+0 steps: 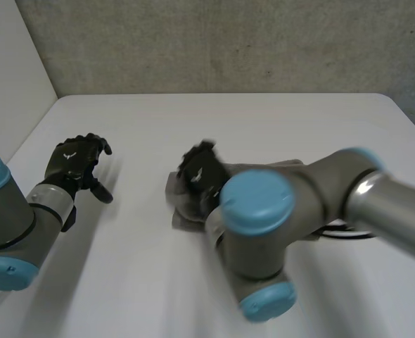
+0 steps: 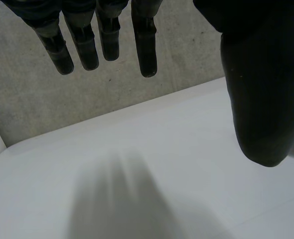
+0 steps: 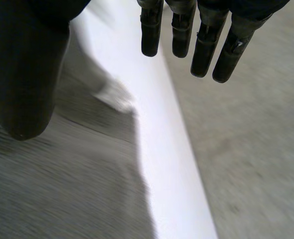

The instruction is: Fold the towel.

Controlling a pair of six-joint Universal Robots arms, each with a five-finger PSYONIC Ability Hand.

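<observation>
- No word, label, brand name, number or sign can be read in any of the views.
- In the head view, the back of the left hand (image 1: 75, 166) carries a small white mark (image 1: 69, 156). It is too small to tell whether it is a logo or lettering.
- In the same view, the back of the right hand (image 1: 206, 177) bears a similar pale mark (image 1: 198, 173). It is blurred and illegible.
</observation>
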